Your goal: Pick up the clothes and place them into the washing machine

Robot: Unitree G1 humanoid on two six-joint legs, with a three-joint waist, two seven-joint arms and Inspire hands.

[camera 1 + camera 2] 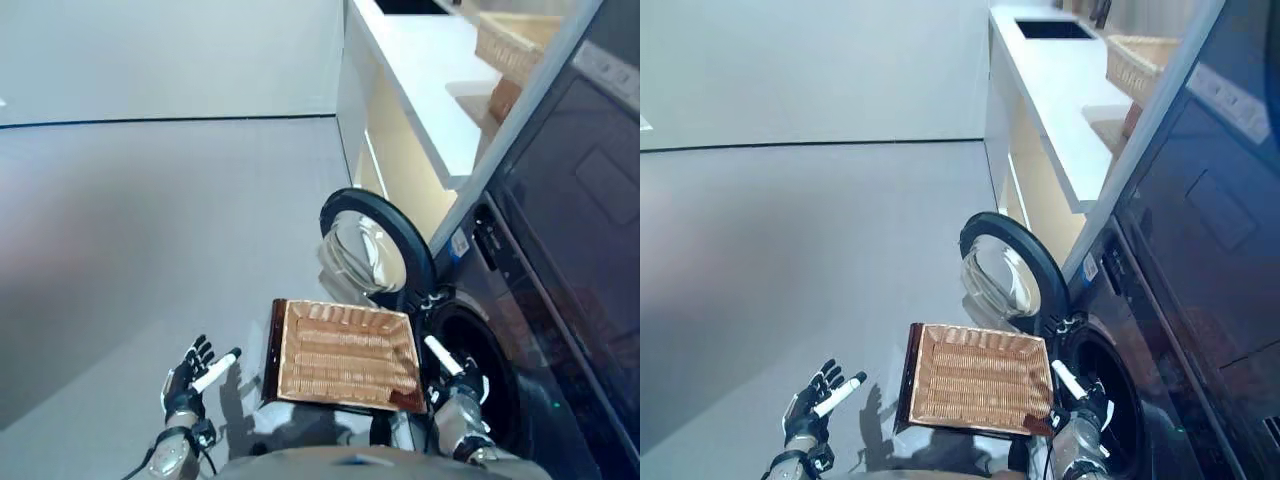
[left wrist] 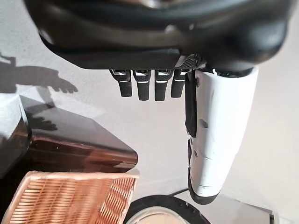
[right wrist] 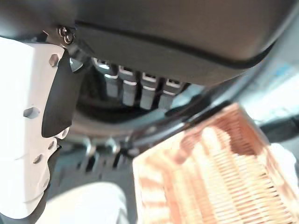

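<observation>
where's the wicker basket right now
In the left eye view the wicker basket sits low and central, between the left hand and right hand, just below the washing machine's open door.

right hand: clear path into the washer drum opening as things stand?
Probably yes. The right hand hangs open beside the dark round drum opening of the black washing machine, the round glass door is swung wide, and the empty woven wicker basket sits to its left, not between them.
</observation>
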